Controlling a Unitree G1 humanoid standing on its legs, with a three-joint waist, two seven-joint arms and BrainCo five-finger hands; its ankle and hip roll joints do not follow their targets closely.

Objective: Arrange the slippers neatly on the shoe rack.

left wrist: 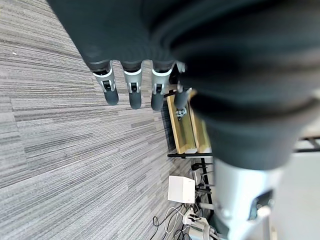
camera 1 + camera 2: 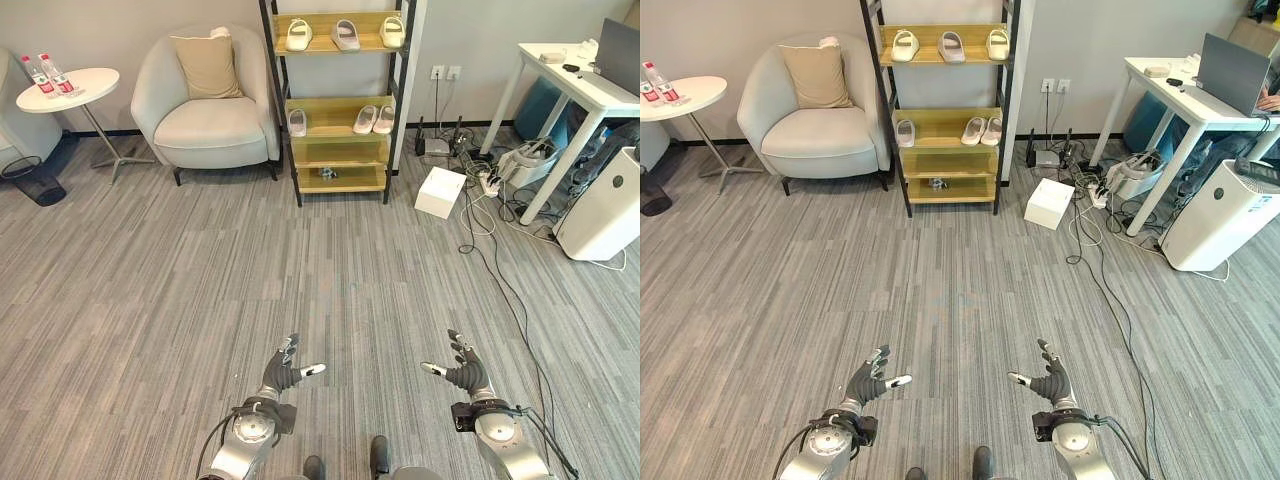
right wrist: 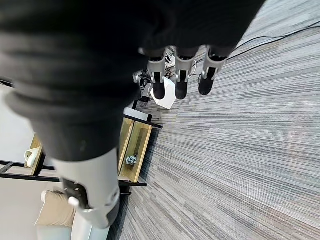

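Left hand (image 2: 284,372) and right hand (image 2: 464,372) both empty, fingers relaxed, held low over carpet, well short of rack (image 2: 338,100). Probably just approach stance. Slippers (image 2: 344,35) already on rack: three on top shelf, loosely spaced; single plus pair (image 2: 375,119) on middle shelf. Box (image 2: 440,191) and cables (image 2: 500,270) right of rack, armchair (image 2: 205,105) left; straight path clear.

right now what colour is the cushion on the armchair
Tan, a plain beige-brown cushion leaning upright against the back of the pale grey armchair; it shows best in the left eye view.
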